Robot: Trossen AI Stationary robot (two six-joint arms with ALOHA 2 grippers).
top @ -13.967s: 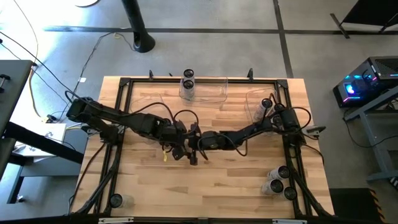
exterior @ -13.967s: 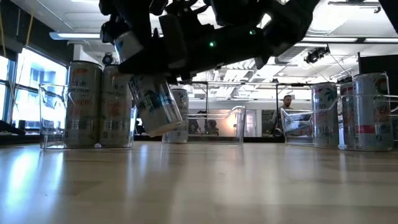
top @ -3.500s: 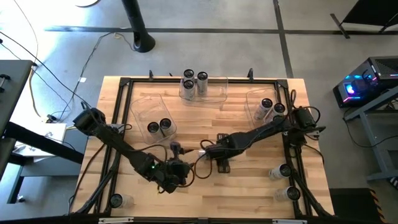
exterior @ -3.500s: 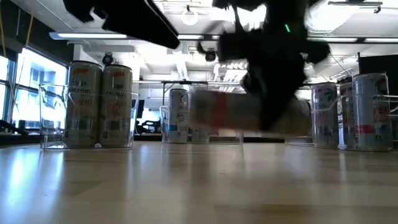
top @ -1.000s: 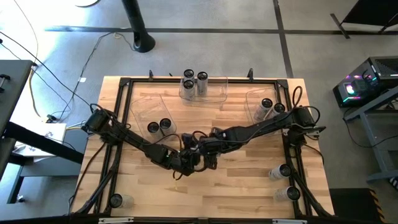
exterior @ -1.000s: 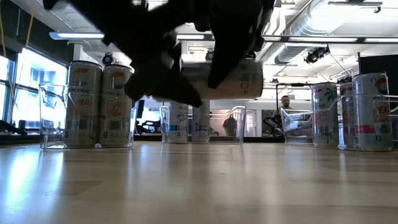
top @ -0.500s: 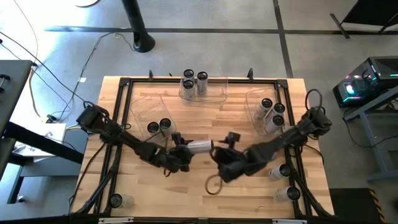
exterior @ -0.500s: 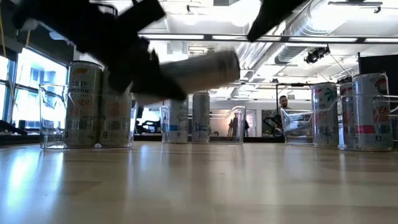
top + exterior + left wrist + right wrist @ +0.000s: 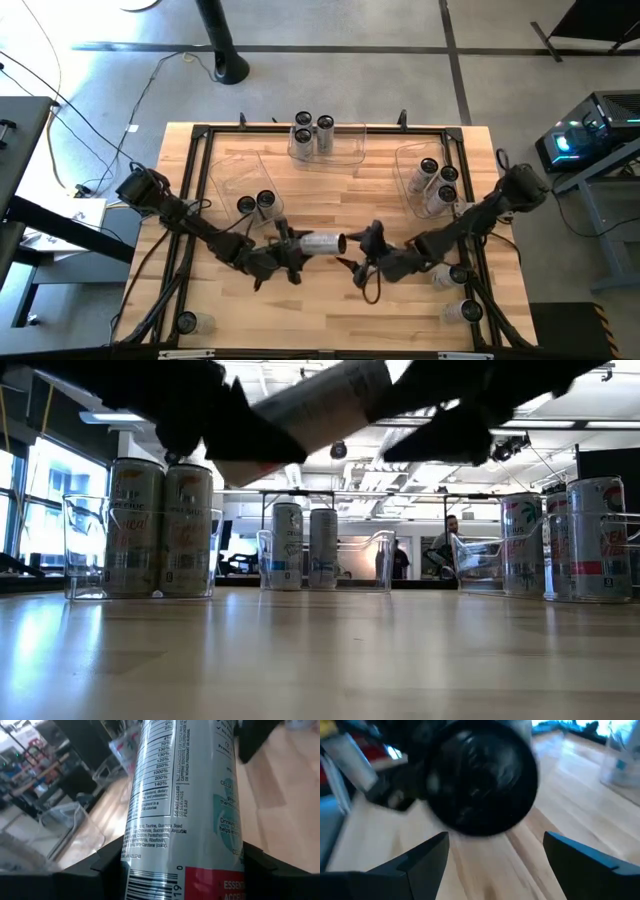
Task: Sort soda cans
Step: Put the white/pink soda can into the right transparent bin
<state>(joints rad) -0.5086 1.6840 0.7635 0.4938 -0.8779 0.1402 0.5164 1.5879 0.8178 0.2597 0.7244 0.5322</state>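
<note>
One soda can [image 9: 322, 242] lies lengthwise left-to-right, clamped in the left gripper [image 9: 290, 246]; right gripper [image 9: 362, 252] gapes, facing its top.

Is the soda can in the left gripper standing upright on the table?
No: the soda can is held sideways in the left gripper, above the table.

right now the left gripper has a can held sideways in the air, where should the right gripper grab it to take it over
On the free half of the can, near the dark end facing the right gripper. The left gripper clamps the other end, and the can lies roughly level above the table. Probably come in from the robot's right, open fingers straddling the round sides.
</note>
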